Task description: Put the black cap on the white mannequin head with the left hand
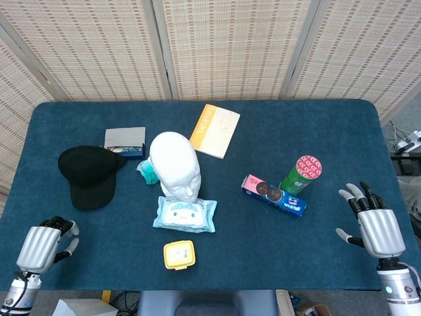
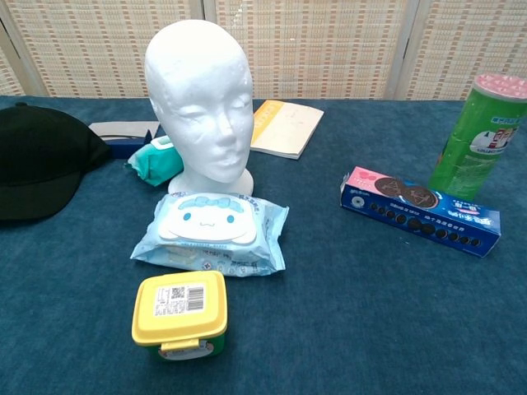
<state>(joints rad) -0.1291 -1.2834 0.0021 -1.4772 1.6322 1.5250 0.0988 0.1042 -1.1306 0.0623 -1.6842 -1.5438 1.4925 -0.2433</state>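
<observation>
Left hand [image 1: 41,247] curled, well short of black cap [image 1: 87,172].

Matt cloth cap [image 1: 86,172], smooth matt foam-like mannequin head [image 2: 200,97], glossy plastic wipes pkt [image 2: 212,232].

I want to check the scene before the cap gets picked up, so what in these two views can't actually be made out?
- Black cap: chest view's left edge cuts it off.
- Green canister: right edge of the chest view clips it.
- Teal object: partly hidden behind the white mannequin head in the head view; what it is stays unclear.
- Left hand and right hand: absent from the chest view.
- Grey box: any lettering too small to read.
</observation>
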